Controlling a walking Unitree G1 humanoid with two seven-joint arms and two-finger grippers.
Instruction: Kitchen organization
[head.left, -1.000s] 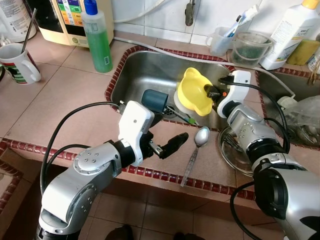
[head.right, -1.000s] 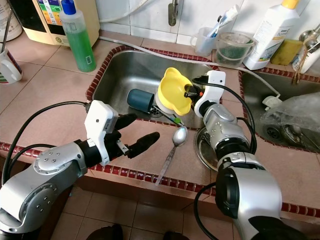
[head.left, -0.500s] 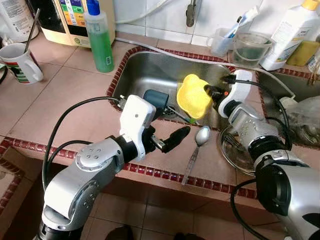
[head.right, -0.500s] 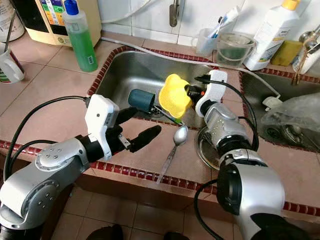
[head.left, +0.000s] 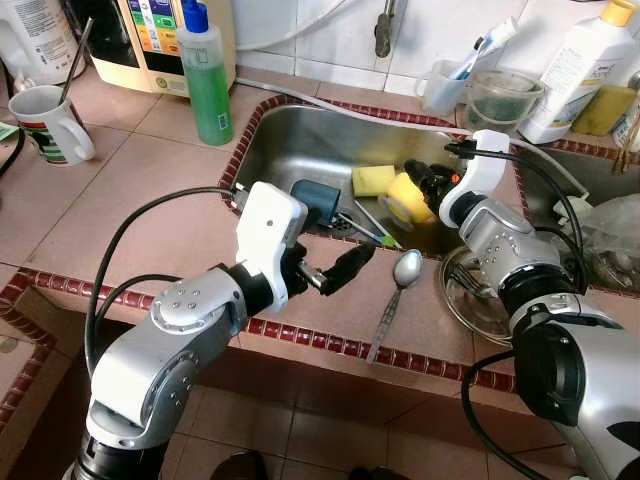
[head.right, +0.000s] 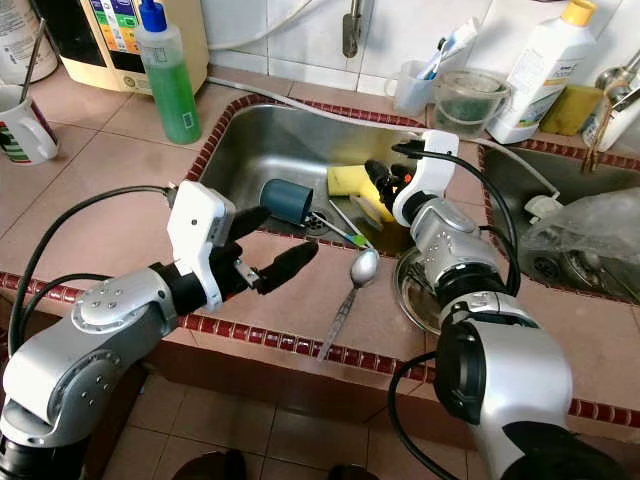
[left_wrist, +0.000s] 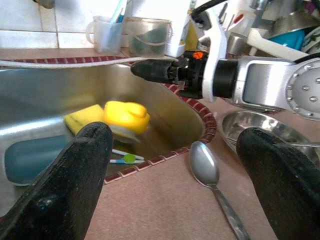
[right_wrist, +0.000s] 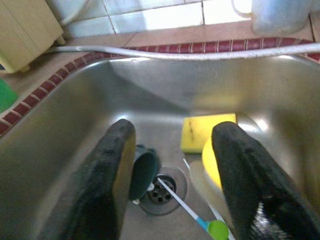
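Right pincer (head.right: 380, 178), fingers spread, hovers over the sink's yellow bowl (head.left: 410, 196) (blurred, tipped on edge).

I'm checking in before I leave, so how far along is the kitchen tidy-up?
Looks done: the yellow plastic cup lies in the steel sink near the yellow sponge and dark blue cup. In hand: nothing; the right gripper is open above the sink, the left gripper open over the tiled counter. Left: the metal spoon on that counter.
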